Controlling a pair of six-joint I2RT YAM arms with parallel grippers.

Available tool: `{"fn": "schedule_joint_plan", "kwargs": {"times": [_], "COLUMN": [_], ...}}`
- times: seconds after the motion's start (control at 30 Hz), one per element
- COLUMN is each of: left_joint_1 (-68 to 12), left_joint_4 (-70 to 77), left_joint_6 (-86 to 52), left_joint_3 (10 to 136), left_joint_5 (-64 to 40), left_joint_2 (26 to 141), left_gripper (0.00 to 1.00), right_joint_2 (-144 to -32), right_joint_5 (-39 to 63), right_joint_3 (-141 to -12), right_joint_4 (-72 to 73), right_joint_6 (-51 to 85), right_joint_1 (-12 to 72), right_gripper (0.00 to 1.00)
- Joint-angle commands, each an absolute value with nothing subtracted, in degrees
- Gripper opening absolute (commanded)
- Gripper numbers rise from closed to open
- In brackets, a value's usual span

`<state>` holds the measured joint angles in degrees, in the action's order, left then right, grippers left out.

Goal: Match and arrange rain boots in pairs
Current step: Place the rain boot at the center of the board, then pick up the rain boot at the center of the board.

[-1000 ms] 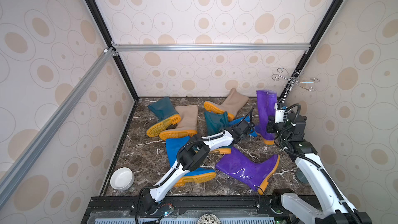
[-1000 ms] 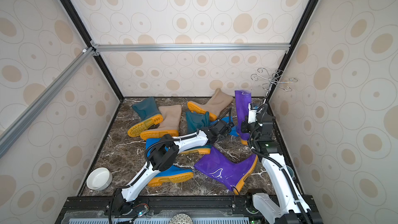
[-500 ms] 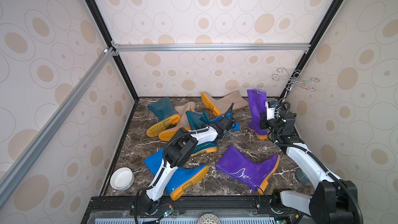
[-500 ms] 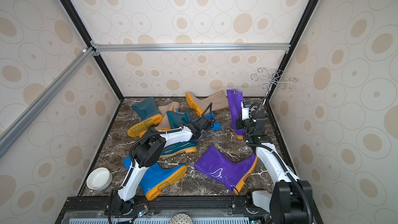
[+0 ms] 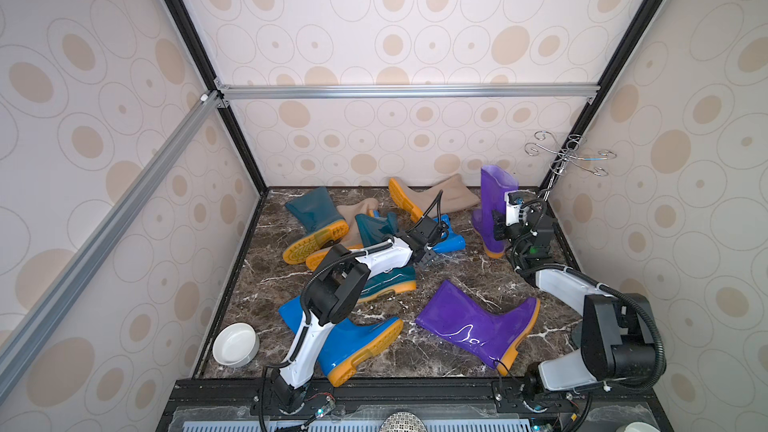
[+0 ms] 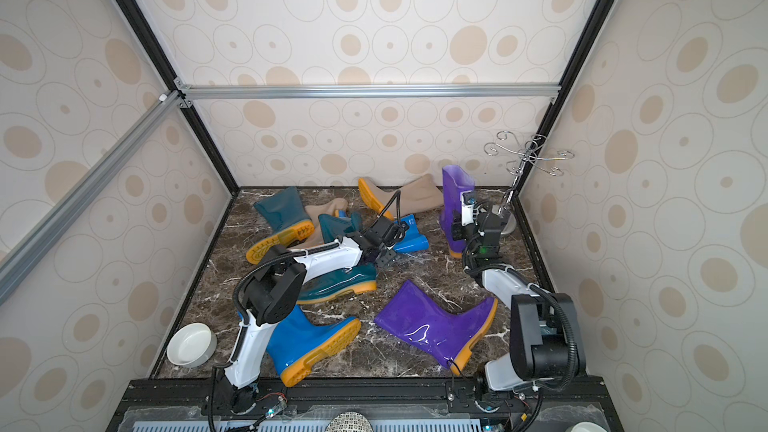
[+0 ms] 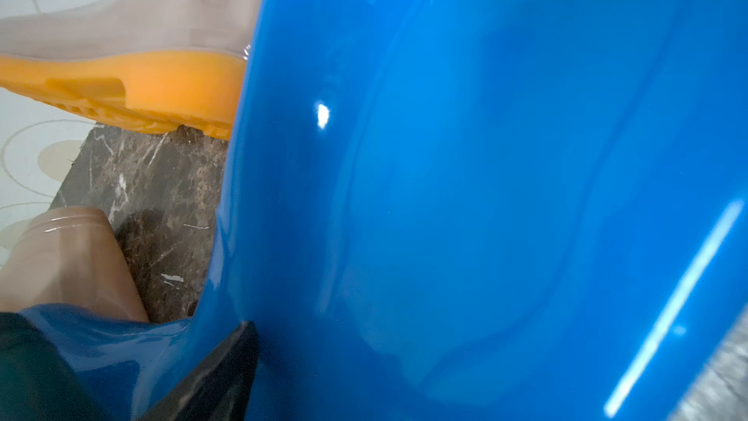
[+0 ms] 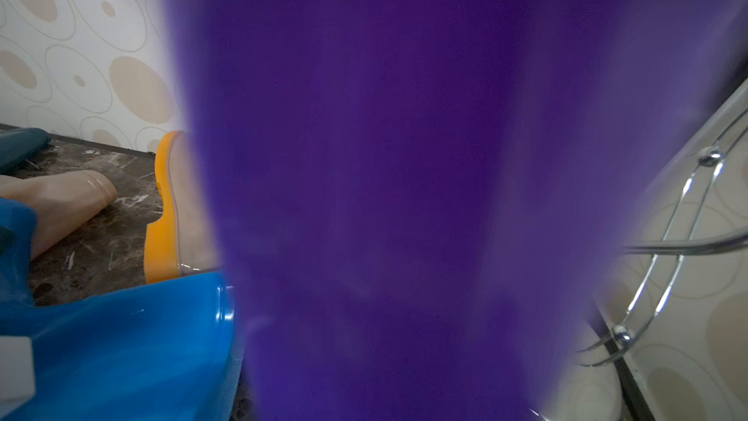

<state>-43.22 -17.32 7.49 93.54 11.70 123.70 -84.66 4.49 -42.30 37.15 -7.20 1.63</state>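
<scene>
Purple rain boot (image 5: 493, 191) stands upright at 2 o'clock, my right claw (image 5: 497, 228) against it; left claw (image 5: 429, 258) by blue boot (image 5: 451, 243), centre. Cannot tell either claw's grip. Risk: 1 nudge topples purple; pile (image 5: 365, 228) snags blue.

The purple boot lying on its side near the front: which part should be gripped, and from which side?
Probably the cuff. The lying purple boot rests flat on its side, sole to the right, open shaft end to the left. Come low from the left, jaws astride the cuff wall; it is thinner than the foot.
</scene>
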Motion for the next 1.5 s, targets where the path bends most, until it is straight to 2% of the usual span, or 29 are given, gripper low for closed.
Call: {"fn": "schedule_joint_plan", "kwargs": {"times": [0.0,0.17,0.23,0.37,0.5,0.6,0.87,1.23,1.37,1.47], "left_joint_1": [-40.91,-41.04,-40.96,-40.97,-41.09,-41.04,-42.97,-45.47,-46.27,-46.88], "left_joint_4": [-21.66,-23.72,-24.59,-26.97,-27.96,-31.31,-36.05,-38.07,-34.14,-29.23], "left_joint_6": [5.37,4.66,4.92,5.54,6.06,5.85,12.41,11.26,8.23,5.91], "left_joint_3": [94.86,95.03,95.14,96.23,97.29,102.48,108.34,102.94,97.0,91.77], "left_joint_5": [8.12,3.16,2.92,2.53,2.88,4.57,-5.63,-16.2,-21.39,-24.05], "left_joint_2": [119.5,117.89,117.84,118.87,119.34,121.51,122.73,120.21,120.95,120.05], "left_gripper": [0.97,0.98,1.0,1.0,1.0,1.0,1.0,0.99,0.97,1.0], "right_joint_2": [-84.03,-79.84,-77.2,-72.14,-67.56,-65.41,-60.37,-54.28,-52.72,-51.0], "right_joint_5": [0.9,-0.87,-0.97,-0.07,2.0,2.74,6.02,9.27,10.09,10.02], "right_joint_3": [-40.65,-40.19,-40.53,-43.34,-45.13,-47.95,-51.14,-54.96,-55.27,-55.44], "right_joint_4": [40.44,34.82,31.9,22.07,15.64,8.63,-3.95,-19.61,-23.06,-25.96], "right_joint_6": [-5.6,-4.73,-4.66,-4.05,-3.29,-2.97,-2.98,-3.6,-3.43,-3.35], "right_joint_1": [1.4,1.48,1.48,1.58,1.67,1.6,1.71,1.75,1.82,1.8], "right_gripper": [0.67,0.8,0.91,0.99,1.0,1.0,1.0,1.0,1.0,1.0]}}
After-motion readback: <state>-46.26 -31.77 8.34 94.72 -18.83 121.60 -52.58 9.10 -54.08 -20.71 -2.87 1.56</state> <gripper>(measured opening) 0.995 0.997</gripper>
